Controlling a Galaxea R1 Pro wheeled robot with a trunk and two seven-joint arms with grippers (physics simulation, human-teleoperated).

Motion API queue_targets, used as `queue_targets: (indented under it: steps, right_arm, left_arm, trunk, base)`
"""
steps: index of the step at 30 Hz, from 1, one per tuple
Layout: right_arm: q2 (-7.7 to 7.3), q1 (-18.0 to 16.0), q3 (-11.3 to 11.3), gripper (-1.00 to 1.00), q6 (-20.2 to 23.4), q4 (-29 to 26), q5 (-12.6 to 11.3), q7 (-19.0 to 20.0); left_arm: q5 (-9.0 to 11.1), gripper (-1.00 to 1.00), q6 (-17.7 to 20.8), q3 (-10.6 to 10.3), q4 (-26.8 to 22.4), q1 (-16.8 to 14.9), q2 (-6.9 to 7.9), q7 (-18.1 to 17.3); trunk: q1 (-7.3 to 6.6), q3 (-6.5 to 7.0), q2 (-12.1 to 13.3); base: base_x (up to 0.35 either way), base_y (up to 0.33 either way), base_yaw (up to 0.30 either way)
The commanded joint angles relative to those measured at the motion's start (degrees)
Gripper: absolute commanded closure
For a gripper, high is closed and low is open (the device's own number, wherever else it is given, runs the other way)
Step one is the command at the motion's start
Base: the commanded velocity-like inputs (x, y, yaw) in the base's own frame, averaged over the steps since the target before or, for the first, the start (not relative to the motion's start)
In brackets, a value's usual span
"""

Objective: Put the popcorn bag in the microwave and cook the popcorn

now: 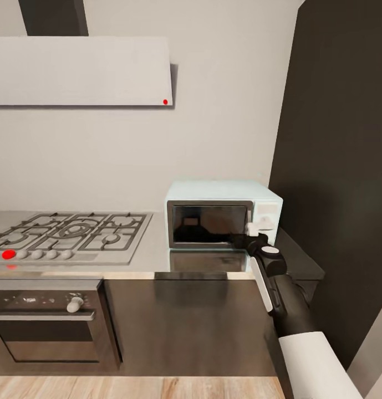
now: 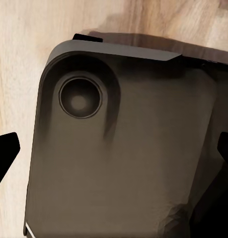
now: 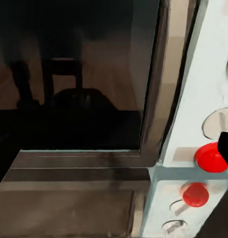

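Note:
The pale mint microwave [image 1: 221, 213] stands on the grey countertop [image 1: 152, 252] against the wall, its dark glass door [image 3: 74, 79] shut. My right gripper [image 1: 255, 231] is at the microwave's lower right front corner, by the knob panel [image 3: 213, 99]. One dark fingertip [image 3: 227, 145] sits right beside a round red button [image 3: 209, 157], with the button's reflection in the countertop just below. Whether this gripper is open or shut cannot be told. My left gripper [image 2: 114, 153] hangs open over the robot's dark base [image 2: 123, 163]. The popcorn bag is out of view.
A gas cooktop [image 1: 69, 233] with a red knob lies left of the microwave, with a built-in oven [image 1: 46, 321] below and a range hood [image 1: 80, 69] above. A tall dark cabinet [image 1: 335, 166] stands close on the right. Dark cabinet fronts [image 1: 191, 327] face me over a wooden floor [image 1: 130, 388].

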Motion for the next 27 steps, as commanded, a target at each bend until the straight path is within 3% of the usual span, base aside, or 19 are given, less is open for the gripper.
queue_targets:
  steps: [1,16,27]
  right_arm:
    - [-0.06,-0.03,-0.22,-1.0,-0.2,-0.05,0.16,-0.14]
    - [-0.03,-0.03,-0.43,-1.0,-0.84,0.14,0.34,-0.26]
    - [-0.19,-0.03,-0.51,-1.0,-1.13,0.31,0.19,-0.17]
  left_arm:
    - [0.38,-1.0,-0.09,0.01,-0.07,0.03,-0.01,-0.01]
    - [0.4,-1.0,-0.09,0.0,-0.07,0.02,-0.01,-0.01]
    - [0.39,-1.0,-0.09,0.01,-0.07,0.02,-0.01,-0.01]
  trunk:
    - [0.0,-0.05,-0.03]
    - [0.0,-0.05,-0.03]
    - [0.0,-0.05,-0.03]
  base:
    - [0.0,0.0,0.0]
    - [0.003,0.0,0.0]
    - [0.131,-0.076,0.0]
